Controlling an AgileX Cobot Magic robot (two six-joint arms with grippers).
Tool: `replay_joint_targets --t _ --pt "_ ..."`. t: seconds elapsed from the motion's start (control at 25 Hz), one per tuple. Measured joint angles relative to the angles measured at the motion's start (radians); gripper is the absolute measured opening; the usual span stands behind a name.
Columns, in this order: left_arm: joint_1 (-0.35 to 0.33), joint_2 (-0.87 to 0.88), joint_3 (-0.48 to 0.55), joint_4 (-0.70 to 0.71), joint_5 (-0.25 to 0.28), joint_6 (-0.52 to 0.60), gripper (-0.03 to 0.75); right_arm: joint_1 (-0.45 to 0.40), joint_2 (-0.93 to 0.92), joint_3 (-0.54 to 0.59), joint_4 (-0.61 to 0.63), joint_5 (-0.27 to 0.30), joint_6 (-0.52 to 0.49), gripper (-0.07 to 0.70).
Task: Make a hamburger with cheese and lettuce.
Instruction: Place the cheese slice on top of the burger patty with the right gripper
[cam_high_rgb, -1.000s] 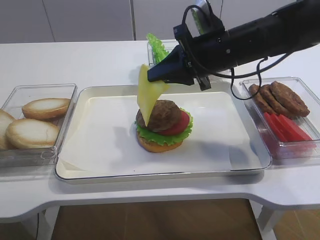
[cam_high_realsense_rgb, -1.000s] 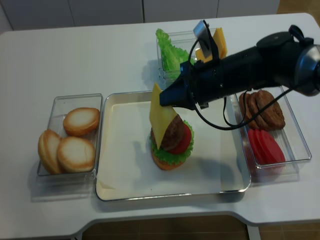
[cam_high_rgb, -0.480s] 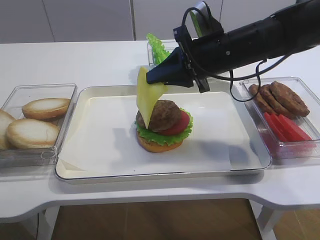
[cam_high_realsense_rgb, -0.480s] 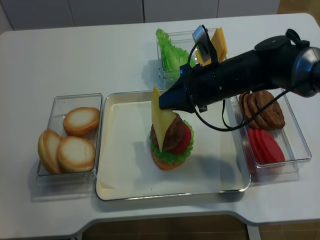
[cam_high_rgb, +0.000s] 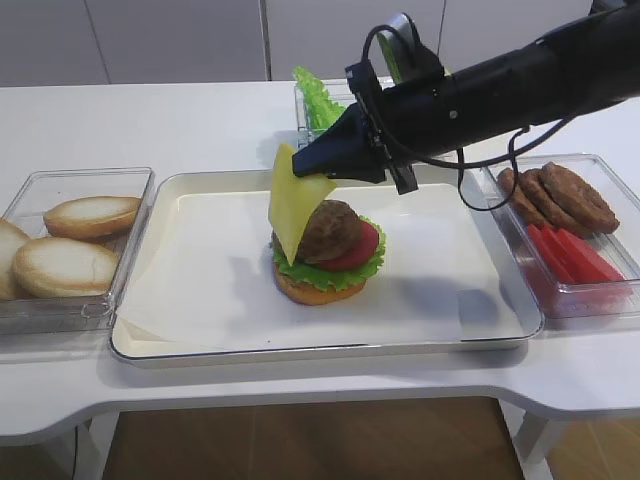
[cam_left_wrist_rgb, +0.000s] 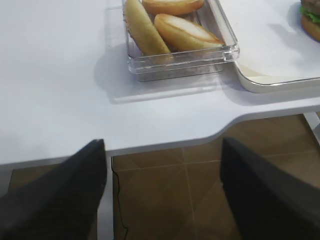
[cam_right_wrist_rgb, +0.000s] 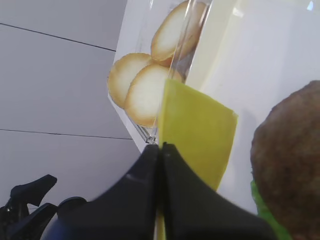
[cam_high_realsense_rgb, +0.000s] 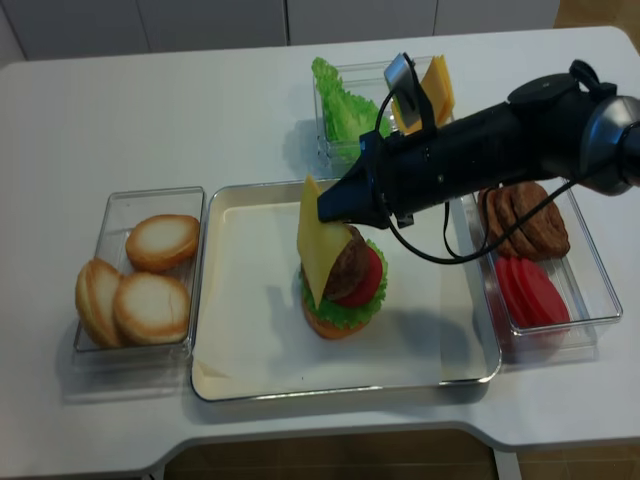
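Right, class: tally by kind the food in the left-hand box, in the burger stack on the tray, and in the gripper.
Bun pieces: 4
Lettuce leaf: 1
Tomato slice: 1
Patty: 1
Cheese slice: 1
Total: 8

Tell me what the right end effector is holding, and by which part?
The right end effector pinches one cheese slice by its upper corner; the slice hangs beside the patty.
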Motion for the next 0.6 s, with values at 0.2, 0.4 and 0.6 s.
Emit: replay_joint_targets --t 0.2,0.4,0.6 --pt "0.000 0.000 0.000 0.000 0.000 0.000 0.528 0.000 0.019 0.000 0.000 -0.020 0.000 -0.001" --pt "0.000 0.000 0.000 0.000 0.000 0.000 0.528 0.000 0.021 0.000 -0.047 -0.045 -0.002 -0.001" --pt "0.000 0.000 0.000 0.000 0.000 0.000 0.528 0.000 0.032 0.000 -0.094 -0.065 -0.002 -0.001"
